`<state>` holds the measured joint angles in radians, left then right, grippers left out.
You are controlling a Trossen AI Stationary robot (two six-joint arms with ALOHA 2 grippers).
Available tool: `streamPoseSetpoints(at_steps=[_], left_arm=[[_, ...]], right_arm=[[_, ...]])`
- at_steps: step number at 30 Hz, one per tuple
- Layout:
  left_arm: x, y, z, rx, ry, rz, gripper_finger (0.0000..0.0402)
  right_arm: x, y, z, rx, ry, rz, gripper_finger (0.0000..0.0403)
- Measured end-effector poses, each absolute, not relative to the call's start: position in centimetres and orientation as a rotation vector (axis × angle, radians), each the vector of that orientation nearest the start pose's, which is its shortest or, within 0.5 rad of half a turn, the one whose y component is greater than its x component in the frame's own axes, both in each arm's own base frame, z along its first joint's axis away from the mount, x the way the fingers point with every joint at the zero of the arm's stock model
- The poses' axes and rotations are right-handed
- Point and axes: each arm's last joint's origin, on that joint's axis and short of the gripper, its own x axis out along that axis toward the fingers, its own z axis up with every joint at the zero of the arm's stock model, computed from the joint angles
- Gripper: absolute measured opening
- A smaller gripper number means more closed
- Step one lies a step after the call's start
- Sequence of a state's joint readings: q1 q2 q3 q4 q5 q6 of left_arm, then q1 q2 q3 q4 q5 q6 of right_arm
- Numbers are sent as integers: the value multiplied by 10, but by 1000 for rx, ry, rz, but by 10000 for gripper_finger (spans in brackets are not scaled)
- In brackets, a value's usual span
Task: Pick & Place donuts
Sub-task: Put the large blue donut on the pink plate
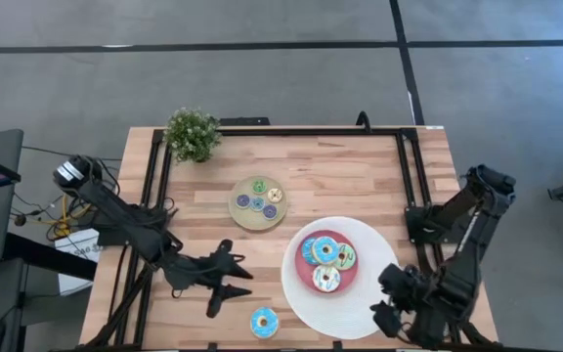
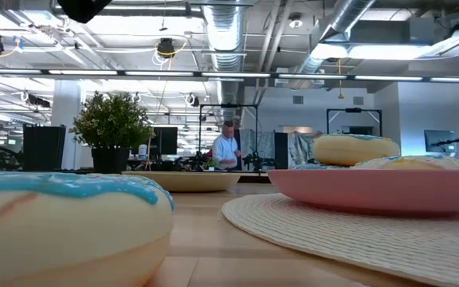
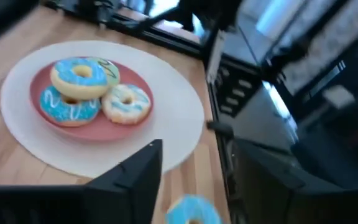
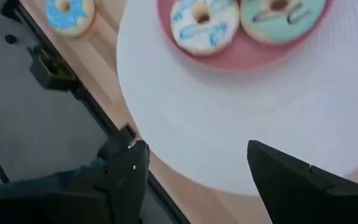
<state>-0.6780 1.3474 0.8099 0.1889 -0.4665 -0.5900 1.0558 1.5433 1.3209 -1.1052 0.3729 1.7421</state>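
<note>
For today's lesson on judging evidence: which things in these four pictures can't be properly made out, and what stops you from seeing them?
- Tiny donuts on the tan plate: high view, too small for detail.
- Fourth donut on the pink plate: left wrist view, mostly hidden under the blue-iced donut.
- Lone blue donut: low view, cut off by the edge.
- Person behind the table: low view, too distant.

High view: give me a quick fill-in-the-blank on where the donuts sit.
1. The big white plate has a ____ centre.
2. It carries ____ large donuts.
3. The blue-iced donut alone on the table lies nearest the ____ gripper.
4. The tiny donuts sit on the small ____ plate.

Missing words: pink; four; left; tan
</note>
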Motion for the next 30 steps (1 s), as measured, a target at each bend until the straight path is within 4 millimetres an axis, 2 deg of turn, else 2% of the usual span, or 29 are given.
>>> streamPoseSetpoints(at_steps=[3,6,11,15,22,28,30], left_arm=[[253,-175,258,-424,350,-60,203],[279,-187,254,-376,461,-16,212],[326,-211,241,-304,793,119,220],[352,-228,224,-293,1050,192,222],[368,-259,197,-303,1273,172,222],[372,-259,172,-353,1365,252,222],[371,-258,169,-359,1384,280,222]], right_arm=[[138,251,280,658,1095,-396,260],[123,257,279,652,1103,-388,260],[95,262,278,638,1117,-399,260],[79,264,278,621,1112,-401,260],[62,267,278,586,1122,-370,260],[58,266,278,553,1099,-357,260],[58,266,278,553,1098,-356,260]])
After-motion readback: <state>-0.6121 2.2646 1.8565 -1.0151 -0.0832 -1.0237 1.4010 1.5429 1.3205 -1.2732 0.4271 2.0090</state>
